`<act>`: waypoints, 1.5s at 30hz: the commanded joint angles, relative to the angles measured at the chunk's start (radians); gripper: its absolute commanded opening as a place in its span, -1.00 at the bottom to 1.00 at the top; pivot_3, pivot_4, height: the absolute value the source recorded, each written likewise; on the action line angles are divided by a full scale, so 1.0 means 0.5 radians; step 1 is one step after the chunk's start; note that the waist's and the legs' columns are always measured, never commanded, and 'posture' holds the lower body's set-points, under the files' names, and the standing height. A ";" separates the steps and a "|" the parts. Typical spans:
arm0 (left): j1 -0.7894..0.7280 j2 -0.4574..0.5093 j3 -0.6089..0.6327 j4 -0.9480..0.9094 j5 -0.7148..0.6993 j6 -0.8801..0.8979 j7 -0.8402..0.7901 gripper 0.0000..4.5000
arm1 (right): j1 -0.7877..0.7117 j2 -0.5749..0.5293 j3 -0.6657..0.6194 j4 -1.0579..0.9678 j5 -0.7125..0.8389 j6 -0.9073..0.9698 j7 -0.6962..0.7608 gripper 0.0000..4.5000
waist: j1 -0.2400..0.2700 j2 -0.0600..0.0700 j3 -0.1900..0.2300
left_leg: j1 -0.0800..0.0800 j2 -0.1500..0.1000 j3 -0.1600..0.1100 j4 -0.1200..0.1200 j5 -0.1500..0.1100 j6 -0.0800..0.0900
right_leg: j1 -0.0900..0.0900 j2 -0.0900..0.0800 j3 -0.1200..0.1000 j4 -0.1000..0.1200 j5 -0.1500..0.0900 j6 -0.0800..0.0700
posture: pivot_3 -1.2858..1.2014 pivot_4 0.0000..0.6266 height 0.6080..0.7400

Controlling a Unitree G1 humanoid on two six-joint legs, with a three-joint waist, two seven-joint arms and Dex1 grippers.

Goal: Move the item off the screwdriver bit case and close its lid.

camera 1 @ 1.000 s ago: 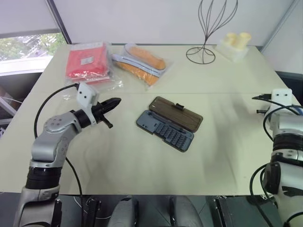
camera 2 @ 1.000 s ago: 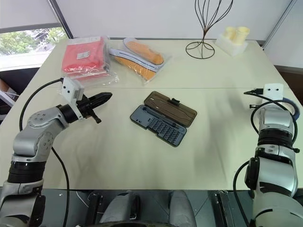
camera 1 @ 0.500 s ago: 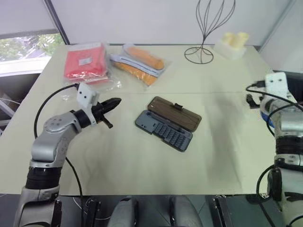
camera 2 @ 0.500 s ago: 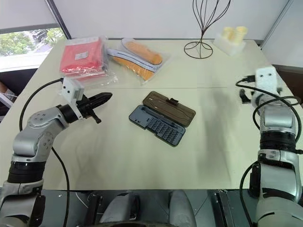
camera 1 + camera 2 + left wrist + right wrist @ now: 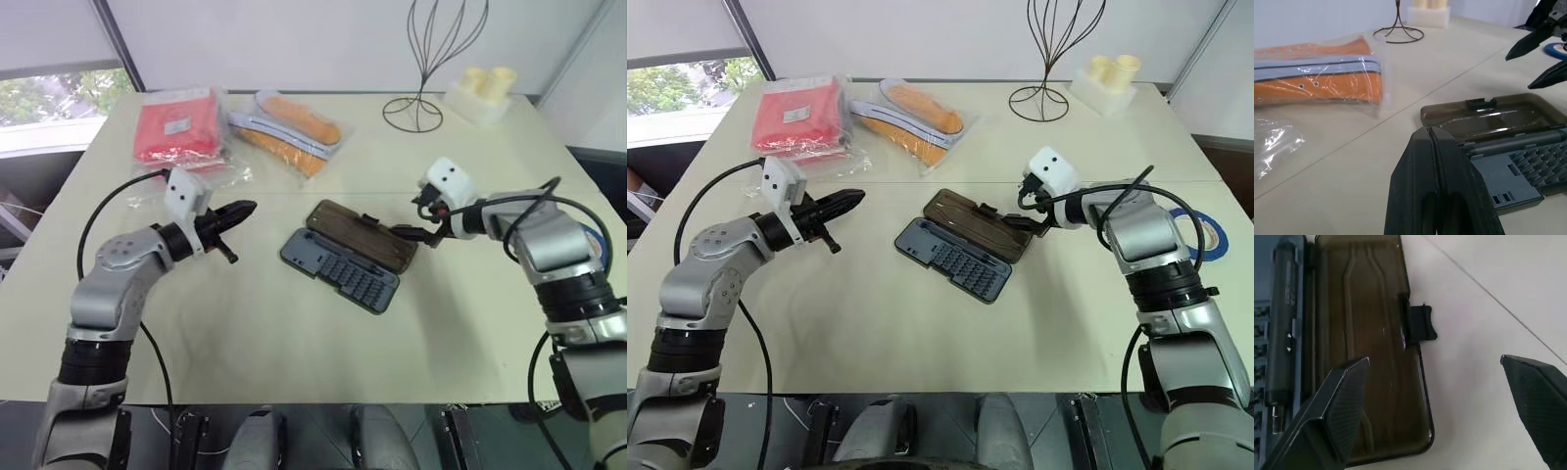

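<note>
On the beige worktop (image 5: 294, 333), the open grey-blue bit case (image 5: 343, 272) lies with its smoky brown lid (image 5: 364, 238) flat; right fingers (image 5: 1036, 223) spread wide over it, left fingers (image 5: 241, 210) pressed together

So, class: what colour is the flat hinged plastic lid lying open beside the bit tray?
Smoky translucent brown lid, clearest in the right wrist view.

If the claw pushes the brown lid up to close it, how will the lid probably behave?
The lid is a thin, moulded plastic panel lying flat, so it probably feels light and stiff. It joins the tray along one long edge, so it should swing over rather than slide. The whole case looks light, so it may shift on the smooth table.
</note>
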 commanded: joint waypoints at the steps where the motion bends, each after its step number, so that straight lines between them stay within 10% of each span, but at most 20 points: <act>1: -0.008 0.008 0.033 -0.064 0.000 -0.034 0.006 -1.00 | -0.123 0.069 0.017 0.211 -0.064 -0.154 0.038 0.98 | -0.003 0.000 0.000 | 0.000 0.000 0.000 0.000 0.000 0.000 | 0.000 0.000 0.000 0.000 0.000 0.000 | 0.03 -0.52 1.00; 26: 0.119 0.031 0.085 -0.225 -0.029 0.023 0.084 -1.00 | -0.202 0.274 0.028 0.852 -0.294 -0.537 0.068 0.98 | -0.010 0.000 0.000 | 0.000 0.000 0.000 0.000 0.001 -0.002 | -0.001 -0.001 0.000 0.001 0.000 0.000 | 0.03 -0.52 1.00; 30: 0.114 0.029 0.079 -0.217 -0.026 0.017 0.079 -1.00 | -0.178 0.268 0.040 0.859 -0.318 -0.560 0.088 0.43 | -0.009 0.000 0.000 | 0.000 0.000 0.000 0.000 0.001 -0.002 | -0.001 -0.001 0.000 0.001 0.000 0.000 | 0.03 -0.52 1.00; 36: 0.113 0.035 0.082 -0.211 -0.022 0.009 0.071 -1.00 | -0.138 0.272 0.058 0.851 -0.355 -0.585 0.121 -0.98 | -0.010 0.000 0.000 | 0.000 0.000 0.000 0.000 0.001 -0.002 | 0.000 -0.001 0.000 0.001 0.000 0.000 | 0.03 -0.52 1.00; 45: 0.118 0.039 0.095 -0.211 -0.017 0.004 0.080 -1.00 | -0.073 0.269 0.114 0.714 -0.419 -0.677 0.204 -0.98 | -0.010 -0.001 -0.001 | 0.002 0.000 0.000 0.002 0.001 -0.002 | 0.001 -0.001 0.000 0.003 0.000 0.000 | 0.03 -0.52 1.00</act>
